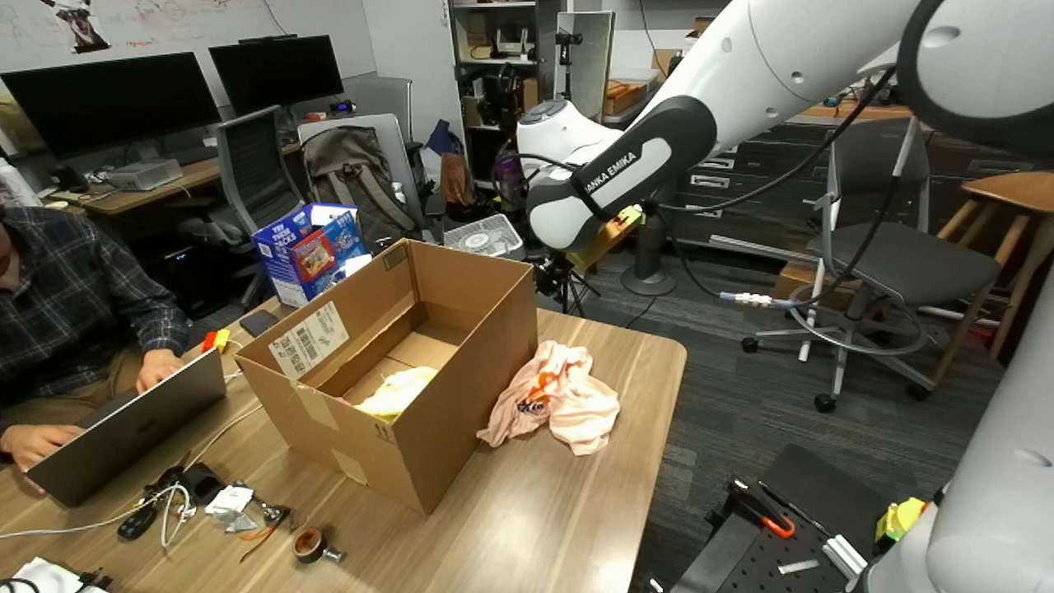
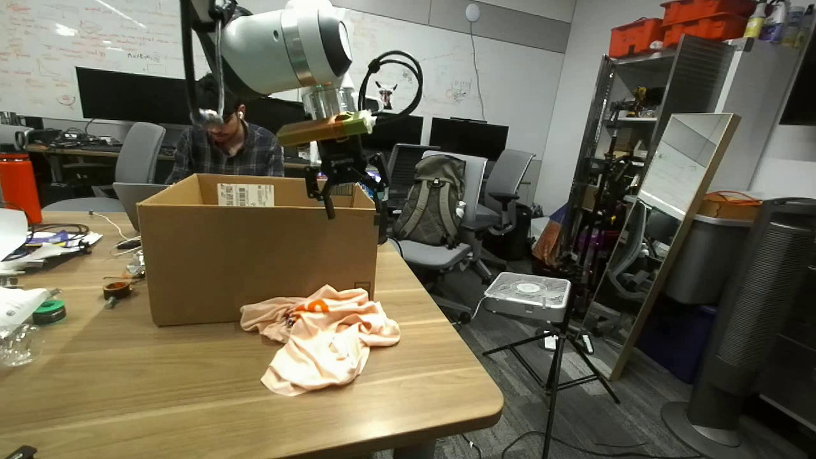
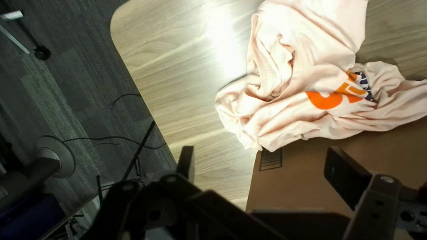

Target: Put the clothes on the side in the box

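Observation:
A crumpled cream-peach garment with orange and dark print [image 1: 568, 395] [image 2: 331, 344] [image 3: 300, 83], one of the clothes, lies on the table against the outside of the box. The tall cardboard box [image 1: 473, 391] [image 2: 255, 261] [image 3: 300, 173] stands open at the top, a white label on one inner wall. Inside it rests a pale yellow cloth [image 1: 399, 391]. My gripper [image 2: 356, 223] [image 3: 262, 160] hangs by a corner of the box, its fingers wide apart with nothing between them, clear of the garment. Much of the gripper is in plain sight in an exterior view.
The table edge [image 1: 663, 428] runs just past the garment. A person sits at a laptop [image 1: 132, 428] beyond the box, near a blue carton [image 1: 305, 251]. Tape [image 1: 309, 543] and small items lie on the table. Off the table's end, a tripod [image 2: 554, 363] stands on the floor.

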Robot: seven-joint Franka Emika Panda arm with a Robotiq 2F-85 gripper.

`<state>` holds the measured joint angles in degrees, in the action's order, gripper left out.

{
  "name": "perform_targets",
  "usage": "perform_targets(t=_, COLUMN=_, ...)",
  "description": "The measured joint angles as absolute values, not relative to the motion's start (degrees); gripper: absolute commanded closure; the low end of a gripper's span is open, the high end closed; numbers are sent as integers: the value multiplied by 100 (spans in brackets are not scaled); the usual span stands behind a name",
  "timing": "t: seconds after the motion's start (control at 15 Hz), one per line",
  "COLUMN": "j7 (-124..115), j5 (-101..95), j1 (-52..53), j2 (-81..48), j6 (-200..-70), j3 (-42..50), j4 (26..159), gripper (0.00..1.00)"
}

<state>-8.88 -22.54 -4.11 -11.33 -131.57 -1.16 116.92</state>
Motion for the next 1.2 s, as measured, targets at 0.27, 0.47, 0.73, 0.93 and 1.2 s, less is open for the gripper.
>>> perform_targets(t=0.27, j7=-723, j5=-2238, j1=-412, j2=-1456, j6=-13157, j3=67, j4=11402, gripper=0)
perform_targets(t=0.47, j7=-608, j5=-2204, j1=-417, j2=-1653, j6=-13157, j3=221, j4=11262, gripper=0)
perform_targets(t=0.73, j7=-415, j5=-2050, j1=-452, j2=-1870, j6=-13159, j3=341, j4=11222, gripper=0)
perform_targets(t=0.93, j7=-302, j5=-1911, j1=-458, j2=-2050, j6=-13166, j3=361, j4=11212, gripper=0)
perform_targets(t=1.2, j7=-156, j5=-1865, j1=-455, j2=-2370, j6=-13222, j3=361, j4=11137, gripper=0)
